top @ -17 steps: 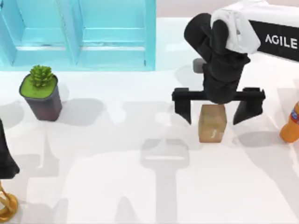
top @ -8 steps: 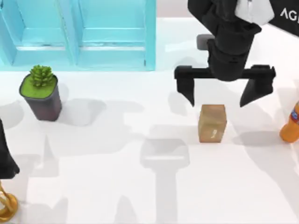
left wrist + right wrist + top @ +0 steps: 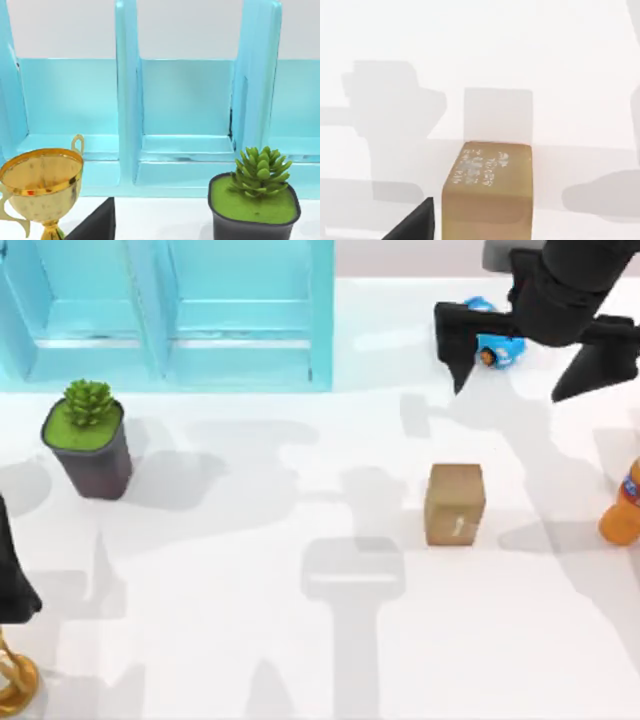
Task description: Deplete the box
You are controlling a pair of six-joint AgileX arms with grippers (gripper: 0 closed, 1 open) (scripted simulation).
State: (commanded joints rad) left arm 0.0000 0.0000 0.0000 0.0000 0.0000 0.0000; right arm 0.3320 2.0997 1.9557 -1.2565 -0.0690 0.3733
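Overhead, right end effector point(image 3: 545, 360) edge-cropped, agape.

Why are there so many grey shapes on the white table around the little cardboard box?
They are shadows. In the top view the raised right gripper, open, and its arm throw soft overlapping grey patches around the box, and the plant pot casts its own. In the right wrist view the box has a pale rectangular shadow behind it.
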